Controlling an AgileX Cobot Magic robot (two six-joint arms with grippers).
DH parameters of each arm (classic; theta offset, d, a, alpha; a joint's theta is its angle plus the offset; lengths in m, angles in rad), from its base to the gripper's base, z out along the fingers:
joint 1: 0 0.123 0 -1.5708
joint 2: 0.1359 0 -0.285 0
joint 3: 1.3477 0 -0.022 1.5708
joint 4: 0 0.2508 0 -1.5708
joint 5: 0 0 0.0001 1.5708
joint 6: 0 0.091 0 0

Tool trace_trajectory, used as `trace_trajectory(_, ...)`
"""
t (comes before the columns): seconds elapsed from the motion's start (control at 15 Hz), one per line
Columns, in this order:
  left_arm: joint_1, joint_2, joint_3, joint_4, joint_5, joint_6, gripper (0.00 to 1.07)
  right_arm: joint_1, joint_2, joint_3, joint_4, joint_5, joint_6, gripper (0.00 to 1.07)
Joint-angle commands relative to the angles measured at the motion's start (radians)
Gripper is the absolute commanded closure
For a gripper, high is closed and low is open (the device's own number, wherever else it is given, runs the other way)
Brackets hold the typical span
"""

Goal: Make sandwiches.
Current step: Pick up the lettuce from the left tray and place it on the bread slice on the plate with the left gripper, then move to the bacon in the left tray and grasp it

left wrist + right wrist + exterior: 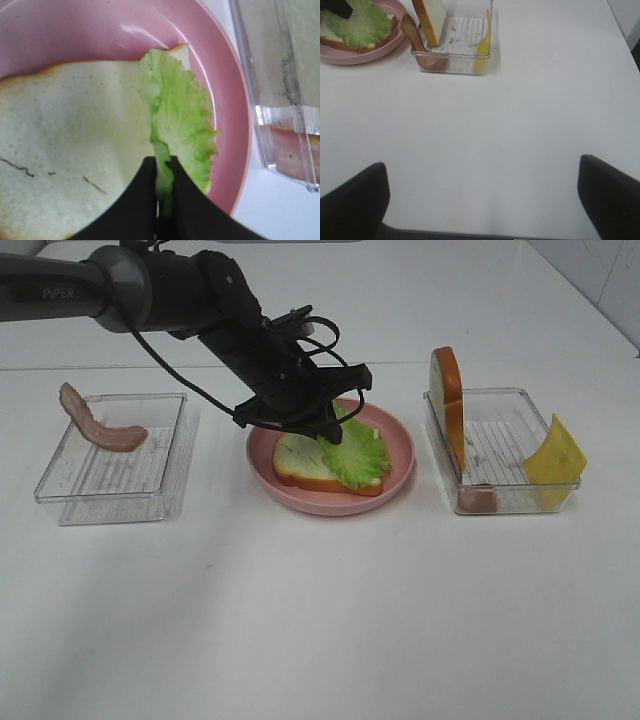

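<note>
1. Right gripper (482, 199) comes first, closest to its own camera. I see its two black fingers (355, 200) spread wide above the white table (520, 125), with nothing between them.
2. Further in, toward the table's left edge, is the left tray (60, 495), made of clear plastic. A bacon strip (100, 428) rests one end on the tray floor, and its other end rises over the far-left corner of the rim.
3. At the middle of the table sits the pink plate (300, 502). A bread slice (300, 465) lies flat in it with the white face up. Lettuce (355, 458) covers the slice's right half and spills past the crust toward the plate's right rim.
4. Toward the table's right edge is the right tray (500, 505).
   - A second bread slice (450, 400) stands on edge against the tray's left wall, well above the rim.
   - A cheese square (555, 455) leans on the right wall.
   - A second bacon strip (478, 500) shows through the near-left corner (I can only make out part of it).
5. Farthest back, the arm reaches down from the far-left corner of the table. Its left gripper (328, 430) is clamped on the lettuce's edge. My wrist view shows the pale green stalk pinched between the two black fingers while the leaf touches the bread.
</note>
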Motion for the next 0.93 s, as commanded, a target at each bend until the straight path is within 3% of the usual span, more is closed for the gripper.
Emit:
trace_trajectory(0.07, 0.001, -0.003, -0.007, 0.020, -0.006, -0.008, 0.90, -0.006, -0.030, 0.002, 0.000, -0.005, -0.007, 0.08)
trace_trajectory(0.27, 0.001, -0.013, -0.007, 0.056, 0.004, -0.009, 0.16, -0.006, -0.030, 0.002, 0.000, -0.005, -0.007, 0.08)
trace_trajectory(0.33, 0.001, -0.022, -0.007, 0.061, 0.006, -0.009, 0.05, -0.006, -0.030, 0.002, 0.000, -0.005, -0.007, 0.08)
trace_trajectory(0.67, 0.001, -0.077, -0.042, 0.131, 0.074, -0.021, 0.05, -0.006, -0.030, 0.002, 0.000, -0.005, -0.007, 0.08)
trace_trajectory(0.8, 0.001, -0.099, -0.138, 0.293, 0.234, -0.099, 0.05, -0.006, -0.030, 0.002, 0.000, -0.005, -0.007, 0.08)
trace_trajectory(0.93, 0.001, -0.105, -0.248, 0.422, 0.419, -0.120, 0.05, -0.006, -0.030, 0.002, 0.000, -0.005, -0.007, 0.08)
